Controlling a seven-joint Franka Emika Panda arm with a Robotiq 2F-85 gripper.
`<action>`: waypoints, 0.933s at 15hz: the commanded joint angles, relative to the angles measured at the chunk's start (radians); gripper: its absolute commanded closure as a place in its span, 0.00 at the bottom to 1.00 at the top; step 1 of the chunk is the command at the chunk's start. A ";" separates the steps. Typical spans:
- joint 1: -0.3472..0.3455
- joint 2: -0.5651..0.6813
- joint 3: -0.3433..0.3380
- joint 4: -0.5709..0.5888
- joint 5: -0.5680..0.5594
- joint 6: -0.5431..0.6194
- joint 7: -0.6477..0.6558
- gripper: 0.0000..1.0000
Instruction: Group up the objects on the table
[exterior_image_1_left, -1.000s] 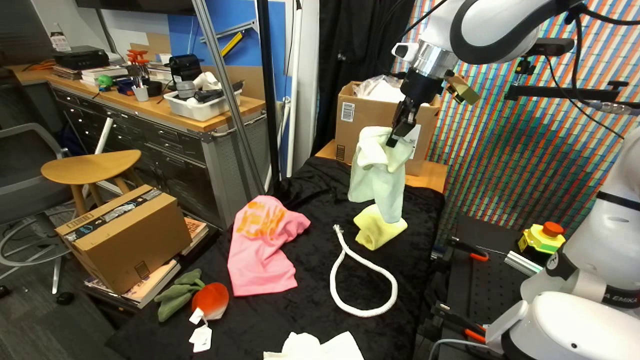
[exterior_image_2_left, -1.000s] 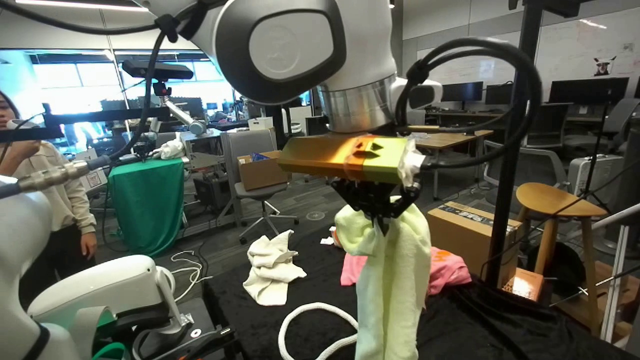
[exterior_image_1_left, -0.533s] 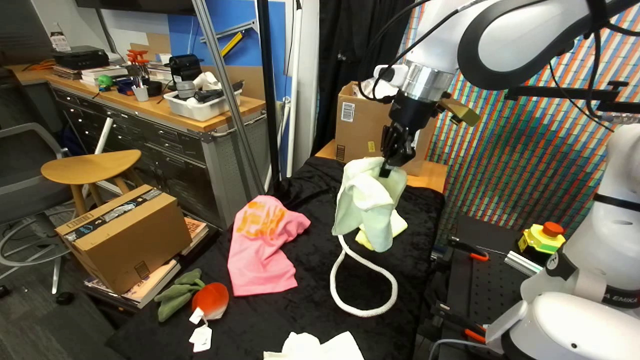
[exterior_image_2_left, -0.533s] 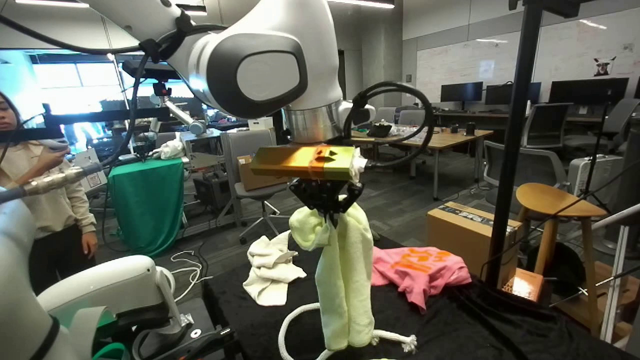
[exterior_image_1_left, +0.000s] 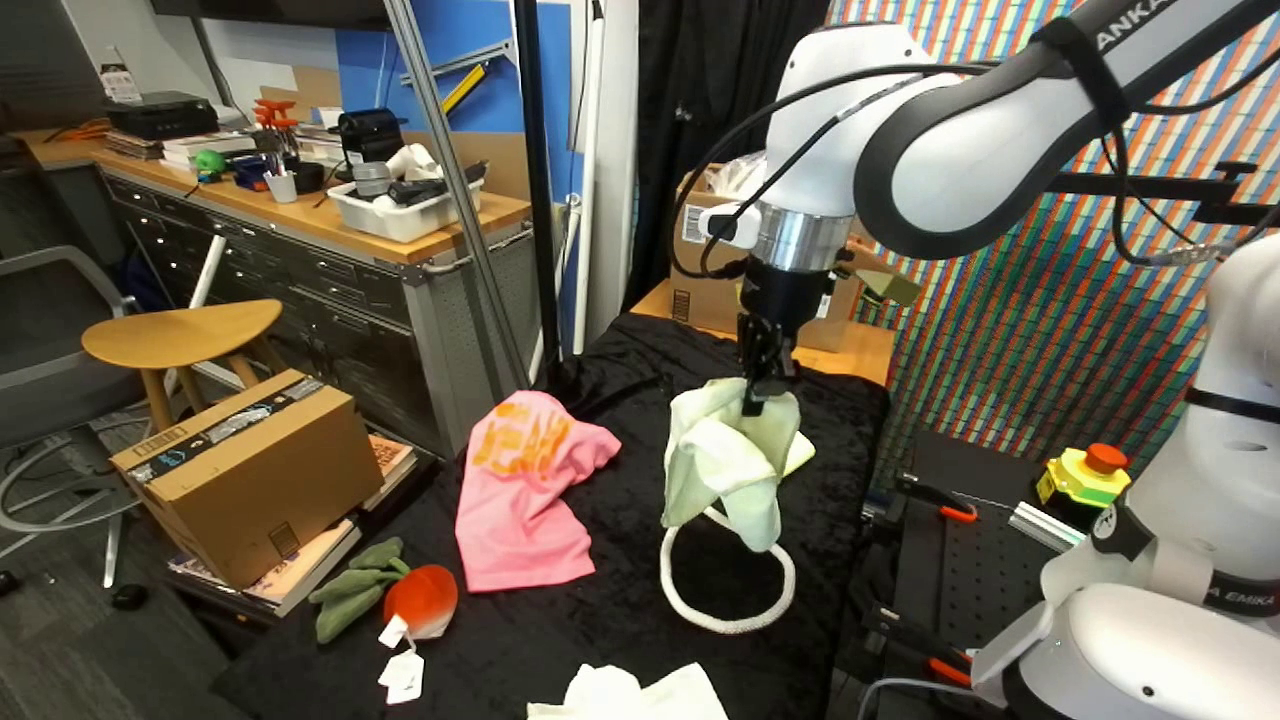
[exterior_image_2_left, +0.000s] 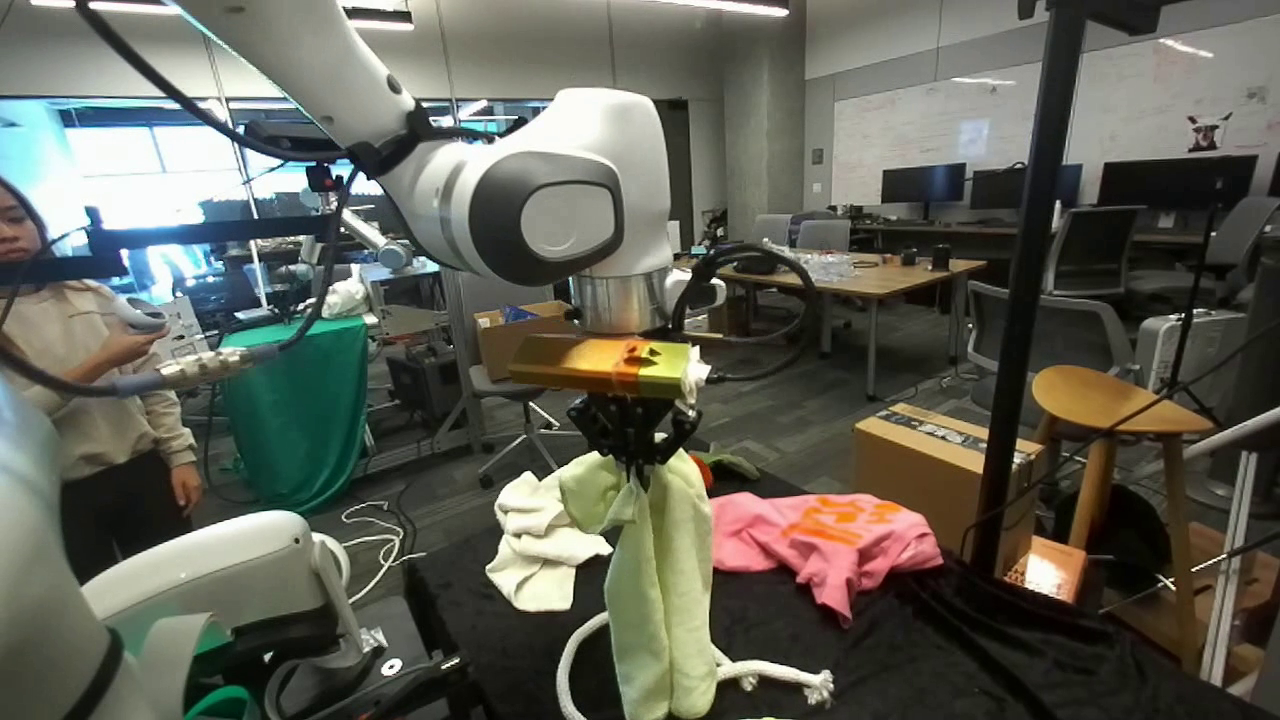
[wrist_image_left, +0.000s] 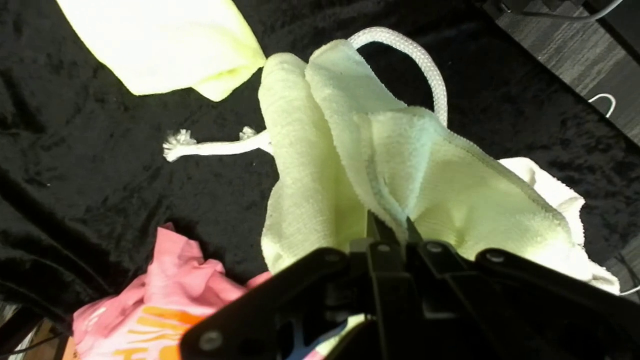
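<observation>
Wrist view: the black two-fingered claw (wrist_image_left: 390, 221) is pinched tight on a pale yellow-green fuzzy cloth (wrist_image_left: 385, 155), which hangs under it over the black-covered desk (wrist_image_left: 100, 165). It looks light and floppy, so a fat bunch near its middle should hold best.

A robotics lab, set in an open-plan office space. In both exterior views a white robot arm (exterior_image_2_left: 615, 130) reaches over a black-draped tabletop (exterior_image_1_left: 620, 620); past the tabletop's edge, a red-capped stop button (exterior_image_1_left: 1090, 475) sits near the arm's base (exterior_image_1_left: 1180, 490). In an exterior view another robot arm (exterior_image_2_left: 370, 235) shows farther off, near a green-draped stand (exterior_image_2_left: 295, 425), and a person (exterior_image_2_left: 110, 440) holds a pale handheld device (exterior_image_2_left: 143, 316). Well beyond the tabletop are a desk (exterior_image_2_left: 900, 280), monitors (exterior_image_2_left: 925, 187), office chairs (exterior_image_2_left: 1095, 250) and a whiteboard (exterior_image_2_left: 900, 130). In an exterior view a drawered workbench (exterior_image_1_left: 308, 213) carries orange-handled tools (exterior_image_1_left: 275, 112), books (exterior_image_1_left: 200, 148) and a white bin (exterior_image_1_left: 405, 222).
</observation>
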 joint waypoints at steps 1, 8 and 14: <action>-0.017 0.124 0.034 0.086 -0.015 0.006 0.039 0.69; -0.056 0.217 0.076 0.174 -0.074 -0.007 0.104 0.29; -0.055 0.242 0.111 0.239 -0.105 0.046 0.170 0.00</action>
